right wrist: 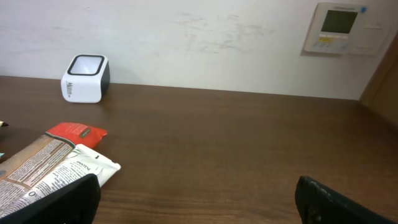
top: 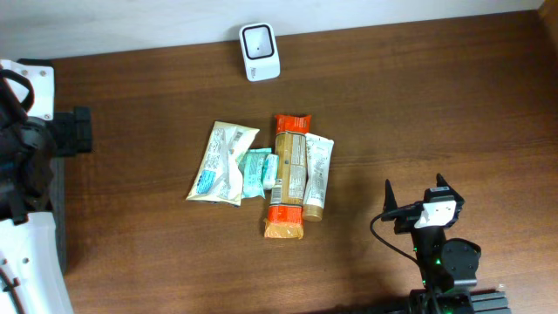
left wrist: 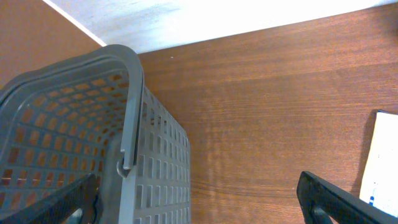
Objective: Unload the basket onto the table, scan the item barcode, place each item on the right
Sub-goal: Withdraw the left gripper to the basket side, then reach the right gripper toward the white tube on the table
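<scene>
Right gripper (top: 415, 187) hangs spread, empty, near right over the brown wooden table (top: 436, 105); left gripper (left wrist: 199, 208) spread beside grey perforated plastic basket (left wrist: 155, 168); white boxy scanner (top: 260, 51) far.

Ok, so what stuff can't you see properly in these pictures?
- Barcodes: overhead view, print on the heaped packets too small to read.
- Small teal packet: overhead view, too small to tell if it lies over or under its neighbours.
- Grey plastic lattice basket: left wrist view, cut off by left and bottom edges.
- White plastic tube: right wrist view, lower part behind a dark finger of the right claw.
</scene>
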Robot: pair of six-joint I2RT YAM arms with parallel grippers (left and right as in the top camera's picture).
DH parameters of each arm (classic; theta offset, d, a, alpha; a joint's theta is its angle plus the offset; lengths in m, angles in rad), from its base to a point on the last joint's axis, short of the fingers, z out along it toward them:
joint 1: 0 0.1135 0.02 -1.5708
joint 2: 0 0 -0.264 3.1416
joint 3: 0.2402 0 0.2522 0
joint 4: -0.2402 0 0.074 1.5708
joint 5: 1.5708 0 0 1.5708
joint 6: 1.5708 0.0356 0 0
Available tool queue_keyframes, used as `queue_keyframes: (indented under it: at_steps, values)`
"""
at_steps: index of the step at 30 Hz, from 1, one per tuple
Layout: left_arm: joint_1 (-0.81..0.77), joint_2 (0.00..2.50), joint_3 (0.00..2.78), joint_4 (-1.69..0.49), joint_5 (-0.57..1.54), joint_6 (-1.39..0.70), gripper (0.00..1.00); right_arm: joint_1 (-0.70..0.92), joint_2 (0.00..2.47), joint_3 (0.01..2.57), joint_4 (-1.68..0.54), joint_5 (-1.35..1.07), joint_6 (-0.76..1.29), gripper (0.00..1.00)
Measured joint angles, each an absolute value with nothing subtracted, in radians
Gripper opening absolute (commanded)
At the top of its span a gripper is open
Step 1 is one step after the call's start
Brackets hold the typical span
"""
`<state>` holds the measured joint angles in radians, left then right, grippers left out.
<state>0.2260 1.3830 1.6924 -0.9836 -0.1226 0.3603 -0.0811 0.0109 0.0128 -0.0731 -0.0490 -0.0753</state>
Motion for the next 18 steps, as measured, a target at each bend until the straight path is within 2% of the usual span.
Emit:
queue_keyframes:
  at_steps: [7,9,14,18]
  values:
    - [0.226,1.383,1.692,-0.984,-0.123,0.361,0.99,-0.081,0.011,0.012,-0.051,0.019,-0.077,0.99]
    - [0.226,1.383,1.692,-0.984,-0.122,0.361,0.99,-0.081,0.012,0.011,0.034,-0.006,-0.078,0.99]
    - [0.226,1.383,1.692,-0.984,-0.12,0.361,0.99,-0.081,0.059,0.028,0.036,-0.244,-0.078,0.99]
    - [0.226,1.383,1.692,-0.982,-0.12,0.361,0.99,-0.081,0.293,0.24,-0.038,-0.391,-0.078,0.99]
